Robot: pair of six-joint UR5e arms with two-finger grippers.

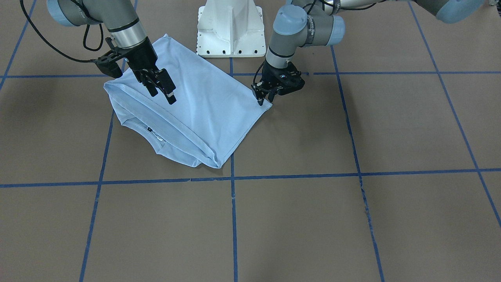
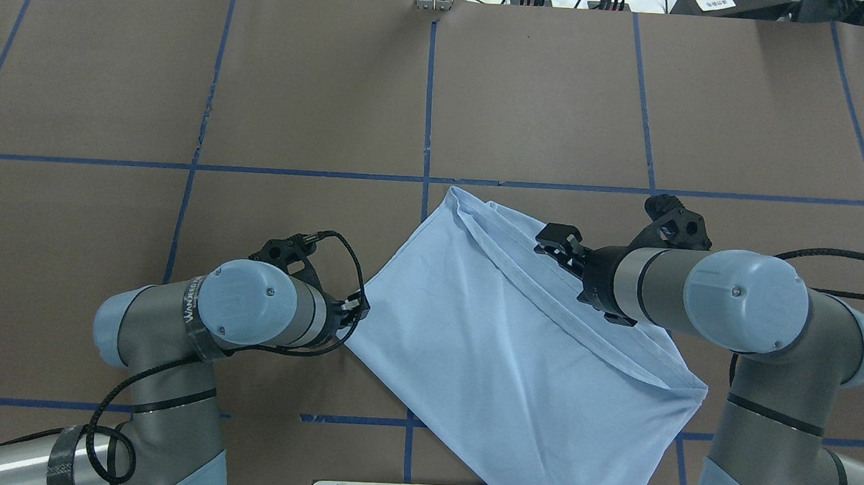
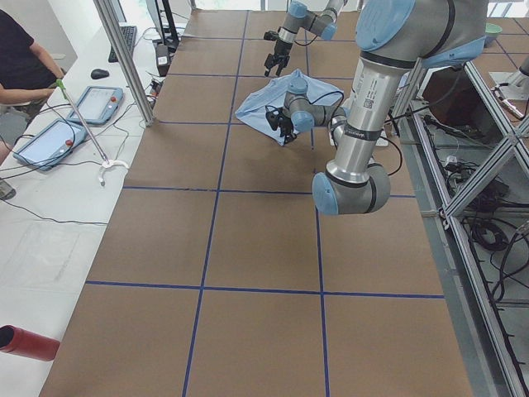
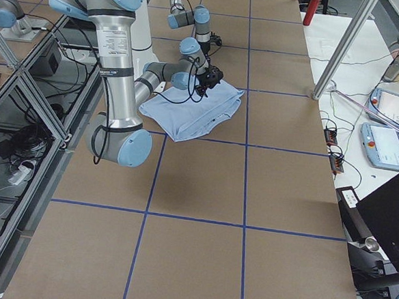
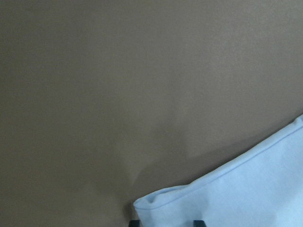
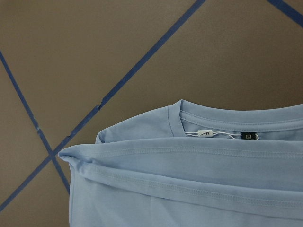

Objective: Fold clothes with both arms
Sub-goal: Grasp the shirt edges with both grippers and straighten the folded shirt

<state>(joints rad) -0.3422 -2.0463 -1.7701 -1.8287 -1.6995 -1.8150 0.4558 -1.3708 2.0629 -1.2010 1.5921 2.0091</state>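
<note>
The light blue T-shirt (image 1: 203, 113) lies folded flat on the brown table, tilted to the grid lines, and also shows in the overhead view (image 2: 500, 349). Its ribbed collar (image 6: 227, 118) and small neck label (image 6: 205, 134) peek out beyond the folded-over hem. My right gripper (image 1: 161, 93) hovers open well above the shirt near that hem (image 2: 556, 240), holding nothing. My left gripper (image 1: 264, 98) sits low at the shirt's corner (image 5: 156, 203), fingertips (image 5: 199, 222) apart on either side of it, and it is closing. The chest print is hidden.
The white pedestal base (image 1: 231, 29) stands just behind the shirt. Blue tape lines (image 1: 233, 219) divide the brown table (image 1: 352, 227). A seated person (image 3: 21, 58) and tablets (image 3: 45, 141) are at a side table beyond the far edge; a red cylinder (image 3: 29, 341) lies there too.
</note>
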